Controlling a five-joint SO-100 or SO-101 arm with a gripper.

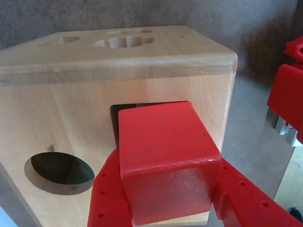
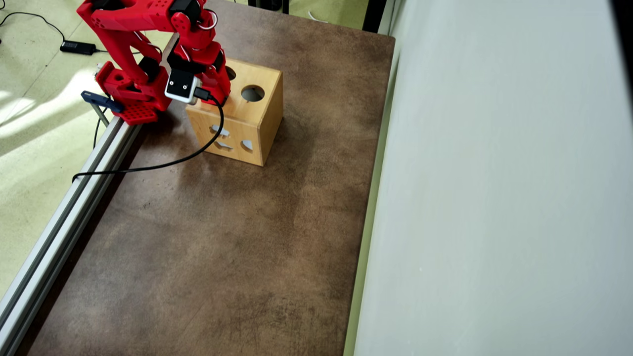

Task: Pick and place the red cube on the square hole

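In the wrist view the red cube (image 1: 165, 156) fills the middle, clamped between my gripper's (image 1: 169, 160) two red fingers, one on each side. The cube sits right against the wooden box (image 1: 71, 123), covering most of the square hole (image 1: 114, 124). Only a dark strip of that hole shows along the cube's left and top edges. In the overhead view the gripper (image 2: 217, 94) hangs over the left part of the box's top (image 2: 257, 111), and the arm hides both cube and square hole there.
A round hole (image 1: 59, 171) lies left of the cube on the same face, and it shows in the overhead view as well (image 2: 252, 92). Another face carries shaped cutouts (image 2: 222, 138). The arm's base (image 2: 128, 94) and a metal rail (image 2: 74, 198) line the brown table's left edge.
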